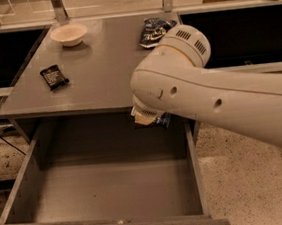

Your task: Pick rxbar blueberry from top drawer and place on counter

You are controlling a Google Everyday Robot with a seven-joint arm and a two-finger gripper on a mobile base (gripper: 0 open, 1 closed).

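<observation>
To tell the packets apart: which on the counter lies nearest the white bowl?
The black wrapped bar, front-left of the bowl; the blue-and-white snack bag lies far right. The gripper sits under the arm, over the top drawer's back.

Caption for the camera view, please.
Arm over the open top drawer; gripper mostly hidden under it at the counter front edge, blue wrapper peeking out.

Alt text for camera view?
White arm reaches over the open top drawer, its gripper mostly hidden under it at the counter edge, with a dark-blue bit, probably the rxbar blueberry, beneath. Countertop: bowl, black bar, snack bag.
</observation>
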